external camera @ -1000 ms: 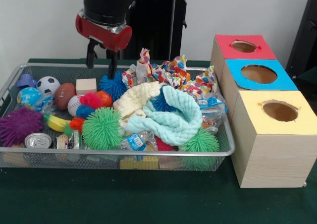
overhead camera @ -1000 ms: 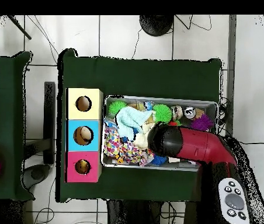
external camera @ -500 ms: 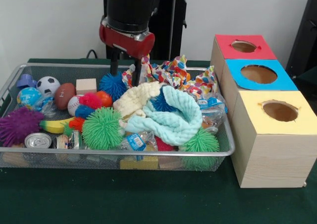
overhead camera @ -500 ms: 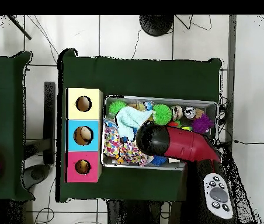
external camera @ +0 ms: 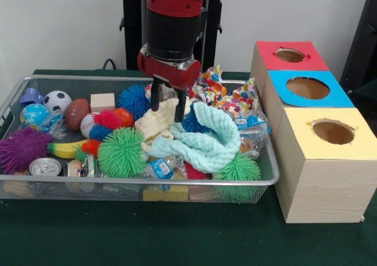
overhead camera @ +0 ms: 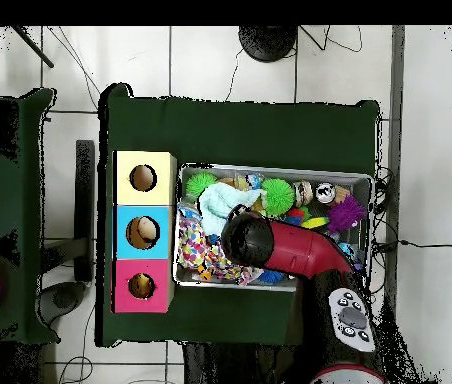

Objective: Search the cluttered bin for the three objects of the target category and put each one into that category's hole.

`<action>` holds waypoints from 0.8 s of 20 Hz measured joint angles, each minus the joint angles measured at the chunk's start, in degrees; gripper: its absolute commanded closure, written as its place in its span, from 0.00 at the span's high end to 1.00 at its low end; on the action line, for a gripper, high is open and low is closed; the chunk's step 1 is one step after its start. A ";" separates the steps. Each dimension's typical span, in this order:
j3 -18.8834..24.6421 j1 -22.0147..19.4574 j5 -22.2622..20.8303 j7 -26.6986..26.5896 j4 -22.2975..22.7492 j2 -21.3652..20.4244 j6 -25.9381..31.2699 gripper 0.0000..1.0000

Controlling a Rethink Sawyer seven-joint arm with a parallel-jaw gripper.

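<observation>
Dark green tablecloth lies under the wire mesh bin (external camera: 17, 95), where the black gripper (external camera: 166, 105) hangs spread and empty over a cream knitted cloth (external camera: 158, 120).

Sawyer arm (external camera: 172, 19): red upper shell, black cylindrical wrist, red collar, two dark fingers (external camera: 155, 96); grey button pad (overhead camera: 351, 317) near base.

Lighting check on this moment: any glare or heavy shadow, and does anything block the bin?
Front view: soft, even light with no hard shadows; only a small shine on the can lid; the open hand hangs over the cream cloth and hides little. Overhead view: the arm covers the middle of the bin, so the hand is hidden there.
</observation>
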 measured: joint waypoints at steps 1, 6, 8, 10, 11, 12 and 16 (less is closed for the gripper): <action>0.00 0.28 0.53 0.00 -0.01 0.40 -0.40 1.00; 0.38 0.91 3.24 0.00 0.06 2.08 -1.21 1.00; 0.57 0.76 3.71 0.00 0.12 2.43 -1.43 1.00; 0.88 0.37 4.31 0.00 0.20 3.20 -2.44 1.00; 0.98 0.18 4.41 0.00 0.20 3.67 -3.16 1.00; 1.01 0.08 4.39 0.00 0.22 3.91 -3.57 1.00; 1.00 -0.26 4.39 0.00 0.20 5.87 -6.23 1.00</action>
